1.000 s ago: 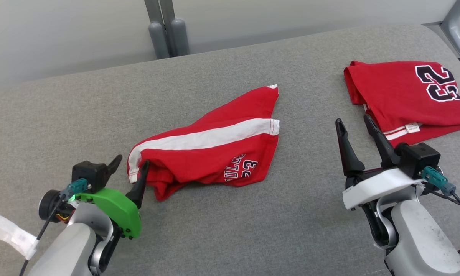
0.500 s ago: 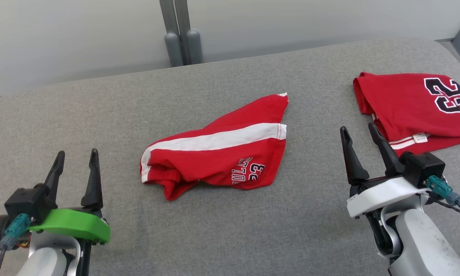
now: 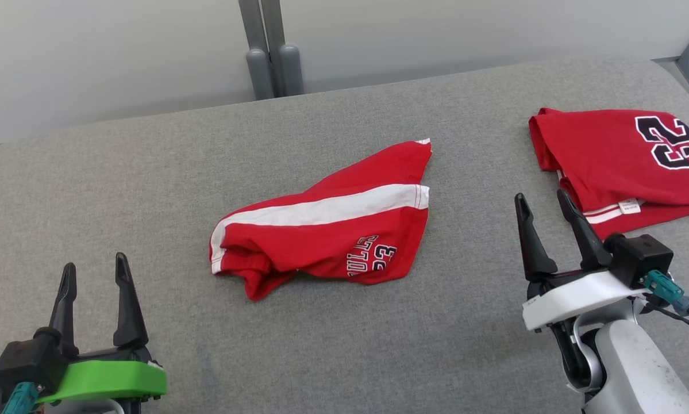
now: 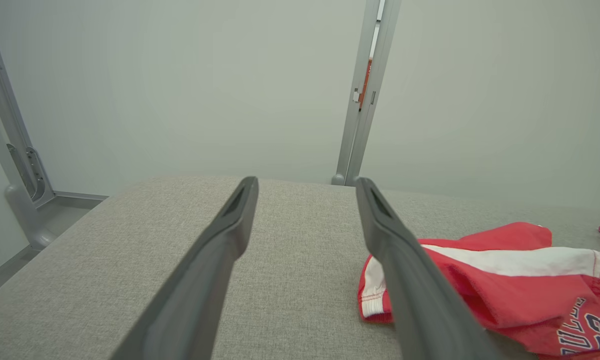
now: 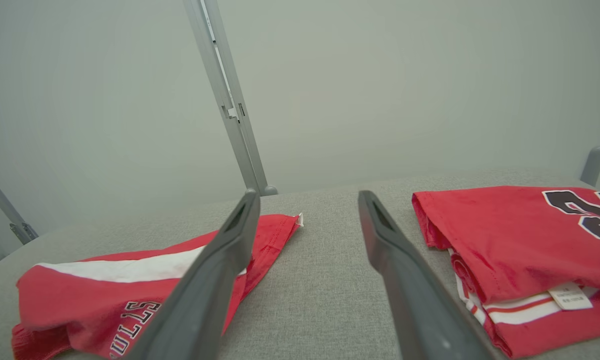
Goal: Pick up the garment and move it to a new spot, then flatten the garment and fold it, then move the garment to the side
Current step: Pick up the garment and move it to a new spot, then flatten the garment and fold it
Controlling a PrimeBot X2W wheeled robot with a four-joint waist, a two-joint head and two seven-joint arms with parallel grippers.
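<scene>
Garment lying between left tool and right tool, both open, touching neither

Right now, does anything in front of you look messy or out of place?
The shorts in the middle lie crumpled and askew, their left end bunched up, unlike the folded shirt at the right.

Soft, even, bright light falls from above. The grey bench shows only a thin, faint shadow along the near edge of the red garment. The head view is sharp throughout. The wrist views' wide lens bows and tilts the wall posts toward the edges, and the close fingers of the left claw and right claw look soft.
</scene>
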